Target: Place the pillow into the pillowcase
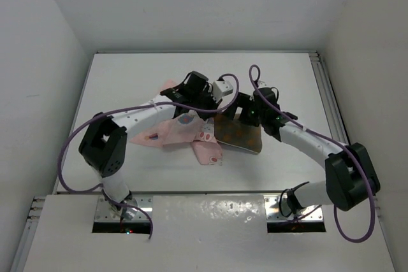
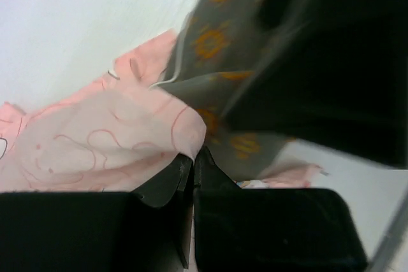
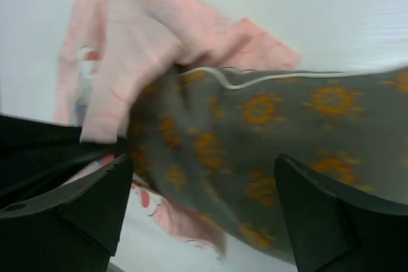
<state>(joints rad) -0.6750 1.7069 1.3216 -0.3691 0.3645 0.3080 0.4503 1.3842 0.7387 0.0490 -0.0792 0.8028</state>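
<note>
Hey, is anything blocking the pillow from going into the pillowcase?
No separate object shows between them. The pillow lies against the pillowcase; only a fold of the case itself drapes over its corner, pinched by the left gripper.

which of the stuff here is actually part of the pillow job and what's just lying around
In the job:
pillow
pillowcase
left gripper, pinched shut on the pillowcase
right gripper, open at the pillow

Just there:
white table
purple cables on the arms
</note>
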